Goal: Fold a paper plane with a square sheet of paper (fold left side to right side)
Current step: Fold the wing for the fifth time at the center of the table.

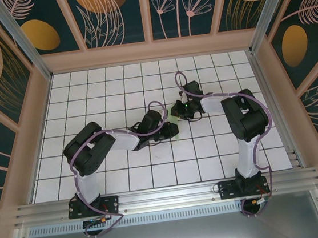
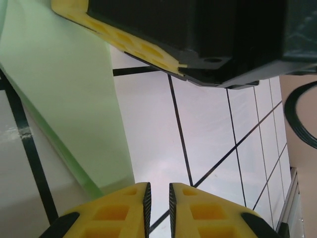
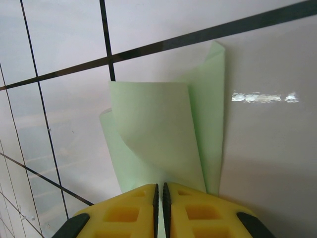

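The square sheet of paper [image 3: 158,134] is pale green and curls over on itself, one flap rolled up above the layer lying on the white tiles. My right gripper [image 3: 160,188] is slightly open over the paper, with a sliver of green between the pads. From above, that gripper [image 1: 177,113] is at the table's middle with the paper [image 1: 174,119] under it. My left gripper [image 1: 173,130] is just in front of it. In the left wrist view the paper [image 2: 64,99] slopes down to the left finger [image 2: 119,208]. The left gripper [image 2: 158,191] has a narrow gap between its jaws, with nothing in it.
The white grid table [image 1: 110,90] is boxed in by wooden frame walls [image 1: 36,104] at the left, back and right. An aluminium rail [image 1: 168,195] runs along the near edge. The right gripper's black body [image 2: 208,34] hangs close above the left fingers. A dark cable [image 2: 299,116] loops at the right.
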Motion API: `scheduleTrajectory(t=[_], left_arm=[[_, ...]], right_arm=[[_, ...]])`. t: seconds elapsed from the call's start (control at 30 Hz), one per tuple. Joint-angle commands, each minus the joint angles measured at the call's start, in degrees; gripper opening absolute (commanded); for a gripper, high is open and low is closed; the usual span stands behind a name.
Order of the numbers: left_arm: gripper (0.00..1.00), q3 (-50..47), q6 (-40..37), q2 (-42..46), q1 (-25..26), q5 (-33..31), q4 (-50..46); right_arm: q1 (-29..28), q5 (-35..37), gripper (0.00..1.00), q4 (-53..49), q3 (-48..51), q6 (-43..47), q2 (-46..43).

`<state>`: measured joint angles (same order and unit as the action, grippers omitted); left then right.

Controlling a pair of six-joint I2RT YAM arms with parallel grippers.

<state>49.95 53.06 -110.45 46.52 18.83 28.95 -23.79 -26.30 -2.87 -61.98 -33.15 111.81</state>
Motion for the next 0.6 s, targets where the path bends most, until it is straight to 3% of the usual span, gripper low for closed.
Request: scheduleTrajectory(t=[0.0, 0.33, 0.57], left_arm=[[0.2, 0.78, 0.45, -3.26, 0.63, -0.85, -0.85], [0.17, 3.15, -2.41, -5.38, 2.14, -6.87, -12.69], [0.14, 3.21, -2.94, -6.43, 3.0, -9.24, -16.34]], right_arm=[[-0.22, 4.6, 0.17, -6.25, 0.89, 0.53, 0.62], [0.07, 3.74, 0.17, -6.64, -1.66, 3.39, -0.51], [2.31, 0.52, 0.14, -7.55, -1.19, 5.11, -7.86]])
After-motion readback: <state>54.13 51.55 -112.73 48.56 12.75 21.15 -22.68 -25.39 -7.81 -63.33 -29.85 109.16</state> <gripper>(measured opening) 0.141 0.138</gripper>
